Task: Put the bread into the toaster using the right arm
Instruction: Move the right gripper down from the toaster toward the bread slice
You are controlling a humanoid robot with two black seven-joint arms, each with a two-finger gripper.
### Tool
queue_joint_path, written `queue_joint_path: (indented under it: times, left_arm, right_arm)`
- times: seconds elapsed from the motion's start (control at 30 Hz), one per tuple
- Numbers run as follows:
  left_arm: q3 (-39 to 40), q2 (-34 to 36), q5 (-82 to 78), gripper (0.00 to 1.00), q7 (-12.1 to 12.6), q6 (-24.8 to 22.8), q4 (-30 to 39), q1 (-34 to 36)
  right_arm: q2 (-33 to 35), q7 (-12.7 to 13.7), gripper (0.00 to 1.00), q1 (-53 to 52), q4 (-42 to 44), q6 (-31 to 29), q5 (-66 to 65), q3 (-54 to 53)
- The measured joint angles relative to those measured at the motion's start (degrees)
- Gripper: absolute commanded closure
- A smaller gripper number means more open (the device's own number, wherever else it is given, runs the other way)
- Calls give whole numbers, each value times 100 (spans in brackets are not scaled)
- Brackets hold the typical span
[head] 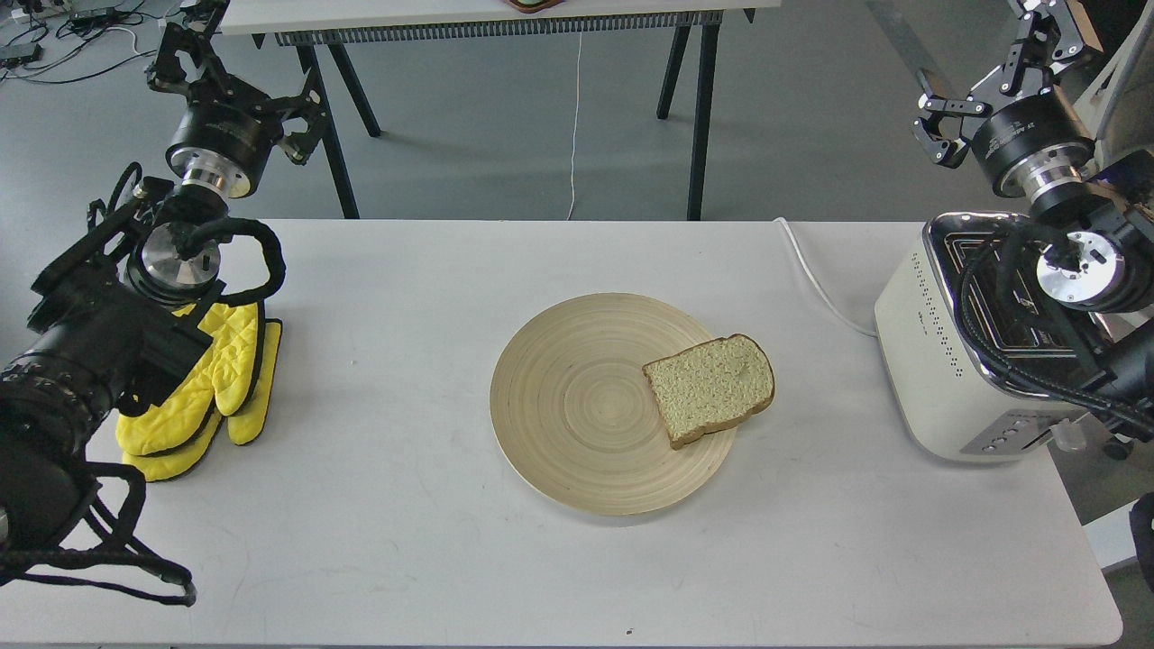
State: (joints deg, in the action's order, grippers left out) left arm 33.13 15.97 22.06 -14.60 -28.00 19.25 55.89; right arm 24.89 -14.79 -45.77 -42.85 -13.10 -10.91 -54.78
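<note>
A single slice of bread lies flat at centre frame, right of middle, on the right-hand rim of a round wooden plate; its domed crust end overhangs the plate edge slightly toward the right. The plate rests on a white table. Well apart from the bread, at the right edge of the frame, stands the cream toaster, chrome top upward, its white cord trailing back across the table toward the upper centre. The right arm crosses in front of and above the toaster, hiding much of its top. The right gripper, in the upper right, is raised clear of the table; its fingers look spread, with nothing between them and touching nothing. At the upper left the left gripper likewise hangs above the table edge, holding nothing; its fingers are spread wide. Below it, yellow oven mitts lie stacked on the table at the left.
</note>
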Motion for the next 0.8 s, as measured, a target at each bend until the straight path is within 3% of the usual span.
queue_joint_path:
  times: [0.3, 0.43, 0.67, 0.8]
  left_arm:
    - [6, -3, 0, 0, -42, 0, 0, 1]
    - [13, -3, -1, 0, -43, 0, -4, -11]
    - [16, -7, 0, 0, -44, 0, -7, -16]
    - [10, -7, 0, 0, -44, 0, -6, -13]
  right_arm:
    - [14, -26, 1, 124, -113, 52, -27, 173]
    - [178, -34, 1, 298, -587, 135, -91, 533]
    - [730, -45, 1, 903, -2179, 1163, -712, 1368]
    - [754, -43, 1, 1184, -2541, 1843, -1697, 1893]
